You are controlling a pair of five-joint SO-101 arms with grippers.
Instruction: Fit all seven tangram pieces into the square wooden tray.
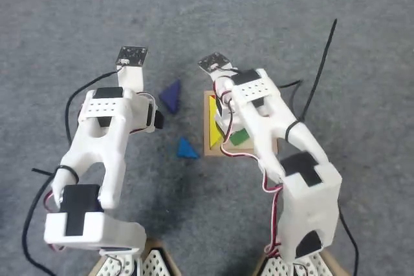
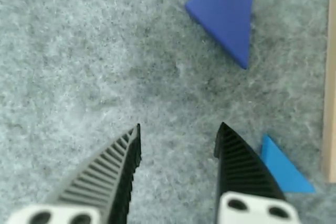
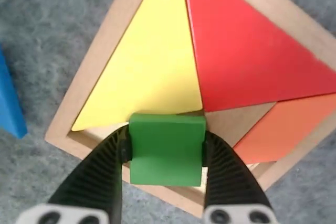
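Pinching the green piece in the right gripper, hung it over the wooden tray at its near edge, beside seated yellow piece, red piece and orange piece. Held the left gripper spread above the felt, near the dark blue triangle and light blue triangle outside the tray.

Two white arms, left arm and right arm, with black servo blocks, black cables and red-and-white wires, each tipped by a claw, left claw and right claw, with ribbed black fingers on white screw-holed bases.
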